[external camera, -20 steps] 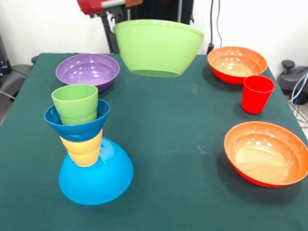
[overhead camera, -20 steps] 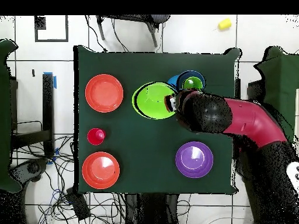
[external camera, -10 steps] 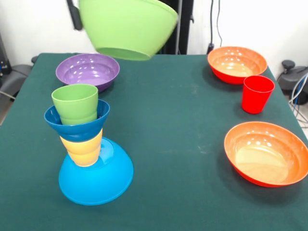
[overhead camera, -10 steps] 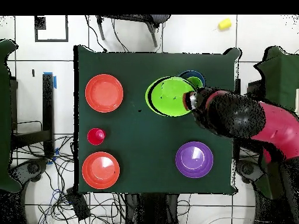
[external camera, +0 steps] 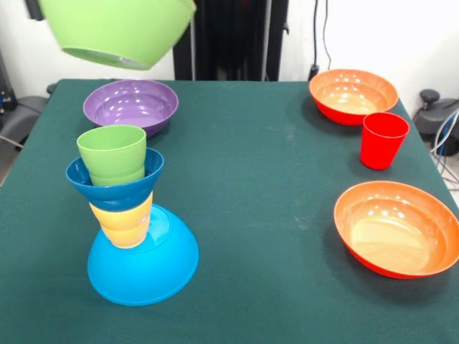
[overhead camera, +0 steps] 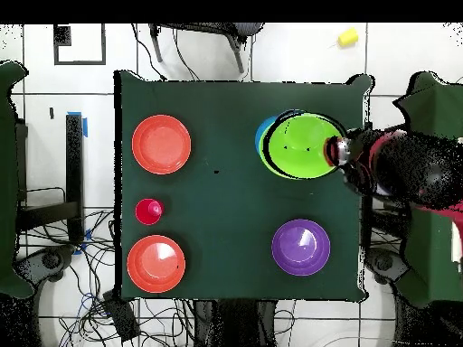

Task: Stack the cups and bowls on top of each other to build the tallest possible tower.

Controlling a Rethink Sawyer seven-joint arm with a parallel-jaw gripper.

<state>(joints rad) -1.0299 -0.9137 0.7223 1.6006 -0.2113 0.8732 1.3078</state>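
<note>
The green-covered bench (external camera: 258, 215) has its widest open stretch down the middle, from the far edge to the near edge, with nothing standing on it between the tower side and the orange-bowl side.

The large glossy green plastic bowl (external camera: 118, 30) hangs high in the air, tilted, at the upper left of the front view, above the tower and nearer than the purple bowl. From overhead, the green bowl (overhead camera: 301, 145) covers almost all of the tower, with only a sliver of blue showing at its edge. The hand (overhead camera: 336, 151) meets the bowl at its rim on the side toward the bench edge, and the red and black arm (overhead camera: 411, 167) reaches out past that edge; whether the hand's grip is wide or narrow I cannot tell.

The tower stands near the left edge in the front view: a large light-blue plastic bowl (external camera: 147, 265) upside down as the base, a yellow plastic cup (external camera: 123, 222) on it, a small dark-blue bowl (external camera: 115, 183) on that, and a green plastic cup (external camera: 112, 154) sitting upright inside the dark-blue bowl.

The wide purple plastic bowl (external camera: 130, 104) rests empty beyond the tower. Across the bench, an orange plastic bowl (external camera: 353, 94) sits near the far corner, a small red plastic cup (external camera: 383, 140) just in front of it, and a second wide orange bowl (external camera: 399, 228) close to the right edge; all three are upright and empty.
</note>
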